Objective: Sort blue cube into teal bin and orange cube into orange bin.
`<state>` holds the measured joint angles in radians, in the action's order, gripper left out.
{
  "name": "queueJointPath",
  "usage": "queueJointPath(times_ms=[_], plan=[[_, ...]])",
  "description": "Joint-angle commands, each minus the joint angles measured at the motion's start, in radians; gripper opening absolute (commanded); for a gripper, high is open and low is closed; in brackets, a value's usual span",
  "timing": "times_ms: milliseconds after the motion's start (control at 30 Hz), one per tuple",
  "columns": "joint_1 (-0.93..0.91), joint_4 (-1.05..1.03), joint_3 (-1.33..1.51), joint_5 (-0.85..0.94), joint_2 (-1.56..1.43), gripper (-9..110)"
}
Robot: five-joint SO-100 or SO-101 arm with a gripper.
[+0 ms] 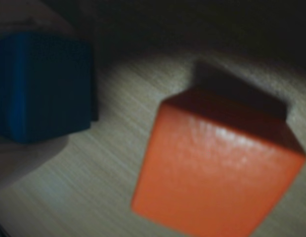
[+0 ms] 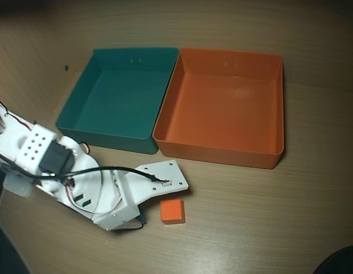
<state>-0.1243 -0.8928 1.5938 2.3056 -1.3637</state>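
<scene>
In the wrist view the blue cube (image 1: 44, 86) fills the left edge, blurred and very close. Pale fingers (image 1: 24, 160) press on it from above and below, so my gripper (image 1: 39, 86) is shut on it. The orange cube (image 1: 217, 168) sits on the wooden table just to its right, free of the gripper. From overhead, my gripper (image 2: 139, 220) is low at the table, just left of the orange cube (image 2: 172, 211), and the arm hides the blue cube. The teal bin (image 2: 105, 132) and orange bin (image 2: 216, 151) stand side by side behind, both empty.
The white arm (image 2: 62, 165) with its black cable reaches in from the left edge, close to the teal bin's front wall. Bare wooden table (image 2: 267, 222) lies to the right of the orange cube and in front of the bins.
</scene>
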Motion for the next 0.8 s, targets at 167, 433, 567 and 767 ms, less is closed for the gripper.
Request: queueJointPath(times_ms=[167, 433, 567, 767], plan=[[0.089, 0.008, -0.069, -0.491, -0.485, -6], [0.39, 0.008, -0.066, -0.746, -0.588, -6], [0.535, 0.008, -0.043, -0.746, -0.584, -6], [0.706, 0.009, 0.092, -0.746, -0.586, -6]])
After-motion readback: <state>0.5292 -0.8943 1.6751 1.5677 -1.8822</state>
